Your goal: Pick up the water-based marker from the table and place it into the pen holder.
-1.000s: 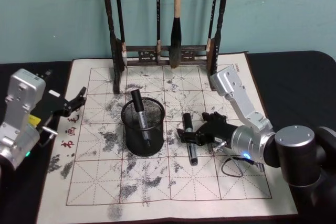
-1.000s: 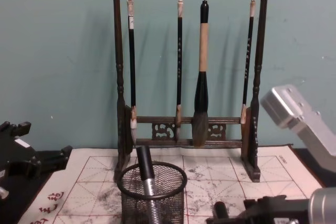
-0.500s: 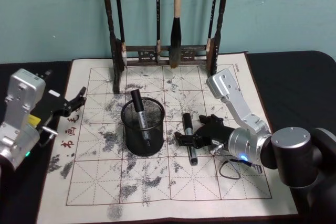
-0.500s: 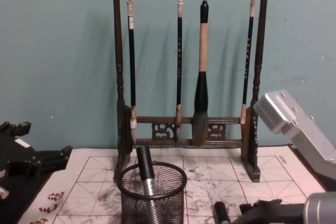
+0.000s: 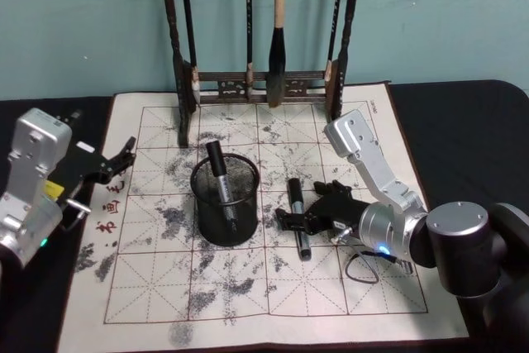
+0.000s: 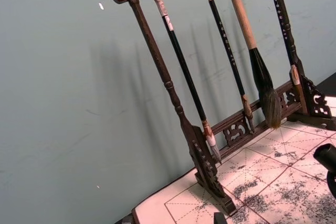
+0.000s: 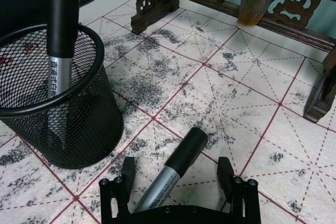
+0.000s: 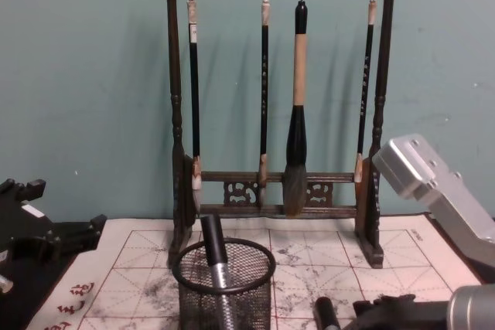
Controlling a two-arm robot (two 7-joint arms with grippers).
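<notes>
The black table carries a white, ink-smudged mat, with a tall brush rack at its twelve o'clock edge. The left gripper sits idle at the mat's nine o'clock side, fingers spread and empty. Near the middle of the mat stands the pen holder, and one marker leans inside it. The marker to be moved lies flat on the mat just beside the holder, at its three o'clock. The right gripper is low over this marker, one finger on each side of the barrel and not yet clenched. This looks like the grasp step. The next move calls for closing on the barrel, lifting, carrying it toward nine o'clock above the rim, tipping it upright, and releasing clear of the leaning marker.
</notes>
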